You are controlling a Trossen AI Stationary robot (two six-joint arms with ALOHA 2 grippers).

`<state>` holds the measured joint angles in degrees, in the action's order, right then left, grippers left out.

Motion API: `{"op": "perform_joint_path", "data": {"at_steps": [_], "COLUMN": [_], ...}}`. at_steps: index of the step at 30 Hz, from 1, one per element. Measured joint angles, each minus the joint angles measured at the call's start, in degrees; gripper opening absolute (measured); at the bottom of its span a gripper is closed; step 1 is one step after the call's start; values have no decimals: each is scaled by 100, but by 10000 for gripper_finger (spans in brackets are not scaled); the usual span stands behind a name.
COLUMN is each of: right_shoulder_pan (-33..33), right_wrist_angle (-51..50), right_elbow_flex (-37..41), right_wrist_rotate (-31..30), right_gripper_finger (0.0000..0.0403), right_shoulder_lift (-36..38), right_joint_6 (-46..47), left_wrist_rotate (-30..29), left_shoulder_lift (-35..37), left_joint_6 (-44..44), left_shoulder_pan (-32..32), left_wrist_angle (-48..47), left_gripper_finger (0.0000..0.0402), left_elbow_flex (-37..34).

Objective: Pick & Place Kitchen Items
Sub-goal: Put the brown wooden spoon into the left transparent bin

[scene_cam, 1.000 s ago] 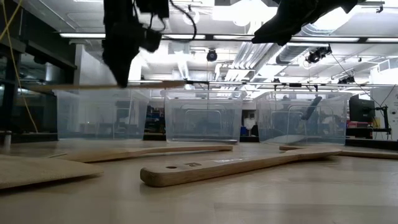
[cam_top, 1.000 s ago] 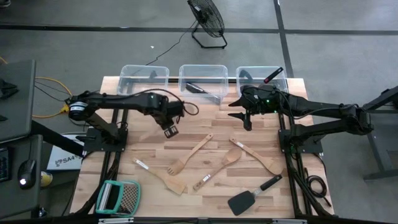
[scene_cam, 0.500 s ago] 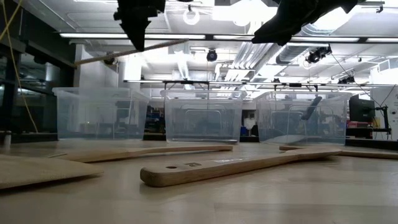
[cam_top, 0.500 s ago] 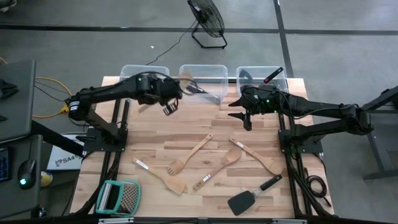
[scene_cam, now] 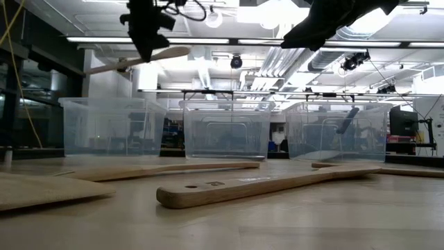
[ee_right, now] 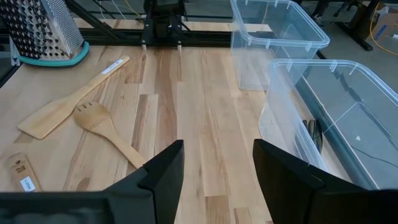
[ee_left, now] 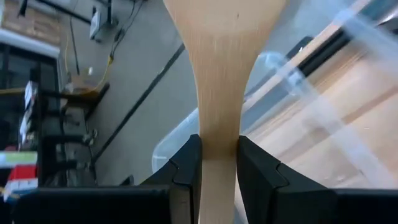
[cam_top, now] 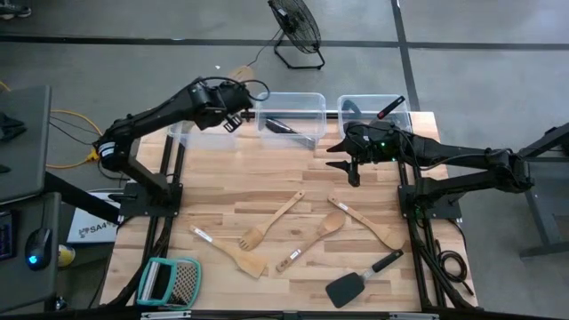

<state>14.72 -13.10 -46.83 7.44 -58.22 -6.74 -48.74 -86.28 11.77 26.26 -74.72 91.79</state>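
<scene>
You're now lifting the wooden spatula, clamped in left gripper, up over the left bin; right gripper is idling open above counter.

Grey floor with a black fan; ceiling lights, perhaps fluorescent.

left gripper clamped, right gripper apparently agape
</scene>
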Motion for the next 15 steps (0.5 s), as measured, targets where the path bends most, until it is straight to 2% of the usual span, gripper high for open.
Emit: {"op": "perform_joint_path", "data": {"at_steps": [8, 15], "right_shoulder_pan": [0, 2], "right_wrist_angle": [0, 0], "right_elbow_flex": [1, 0], "right_wrist_rotate": [0, 0], "right_gripper_finger": [184, 184], "right_shoulder_lift": [0, 0], "right_joint_6": [0, 0], "left_wrist_rotate": [319, 254], "left_shoulder_lift": [-8, -8], "left_joint_6": [-260, -1045], "left_shoulder_pan": [649, 762], "left_wrist_angle": [798, 1954], "left_gripper_finger": [70, 70], "left_elbow_flex": [-1012, -1474]}}
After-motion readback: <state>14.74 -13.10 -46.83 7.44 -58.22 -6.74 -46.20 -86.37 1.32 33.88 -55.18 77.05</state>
